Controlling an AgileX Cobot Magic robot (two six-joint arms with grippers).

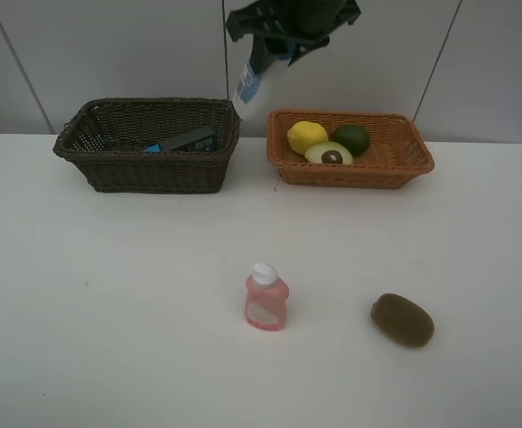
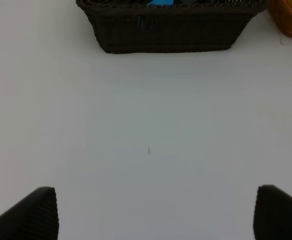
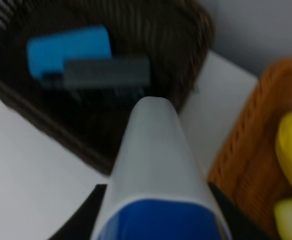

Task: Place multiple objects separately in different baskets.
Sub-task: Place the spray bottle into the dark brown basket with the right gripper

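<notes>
My right gripper [image 1: 274, 45] is shut on the white bottle with a blue band [image 1: 249, 85], holding it tilted high above the gap between the two baskets; it shows in the lower middle of the right wrist view [image 3: 155, 150]. The dark brown basket [image 1: 145, 169] holds the dark eraser block [image 1: 187, 141] with a blue piece beside it [image 3: 68, 50]. The orange-tan basket [image 1: 394, 165] holds the lemon [image 1: 306, 135], halved avocado [image 1: 329, 154] and lime [image 1: 353, 139]. The pink bottle [image 1: 266, 300] stands on the table and the kiwi [image 1: 402, 320] lies to its right. My left gripper [image 2: 155, 215] is open and empty over bare table. The green pump bottle is out of view.
The white table [image 1: 109, 312] ends at a grey wall behind the baskets. The left wrist view shows the dark basket's front wall [image 2: 165, 37] ahead and a corner of the orange basket [image 2: 288, 20].
</notes>
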